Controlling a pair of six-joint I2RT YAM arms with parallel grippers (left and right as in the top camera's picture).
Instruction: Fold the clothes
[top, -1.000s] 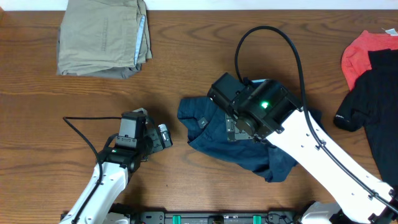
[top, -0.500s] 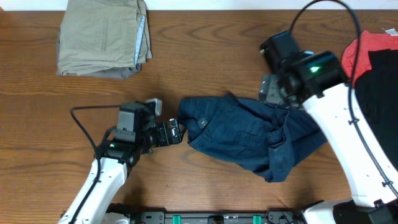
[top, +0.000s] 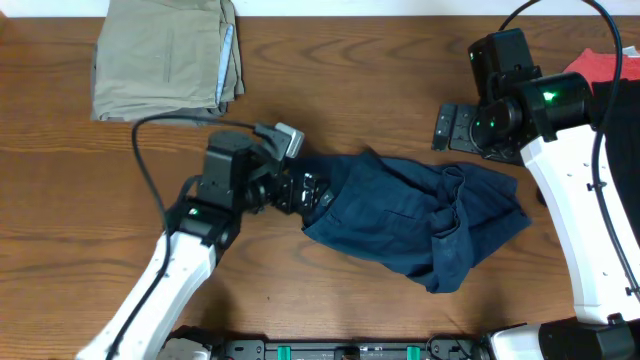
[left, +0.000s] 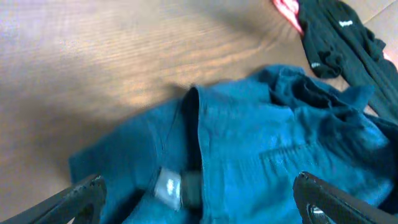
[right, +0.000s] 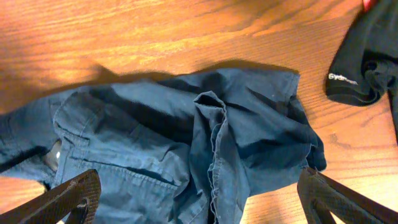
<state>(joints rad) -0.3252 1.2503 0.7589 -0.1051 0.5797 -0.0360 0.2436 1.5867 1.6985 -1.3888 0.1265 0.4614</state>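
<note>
Only the overhead camera takes in the folded khaki pile (top: 165, 58) at the far left of the counter (top: 330, 90). It also shows the red cloth (top: 585, 85) at the right edge. We see the blue garment (top: 410, 225) lying crumpled at mid-counter. The left end effector (top: 305, 190) is at the garment's left end, its fingers (left: 81, 194) spread wide over the cloth and gripping nothing. The left wrist view picks out a pale label (left: 168, 185) there. The right end effector (top: 452, 128) hangs above the garment's far right side, its jaws wide apart and empty. The right wrist view catches white print (right: 344, 79) on the black garment (right: 367, 59), too small for us to read.
</note>
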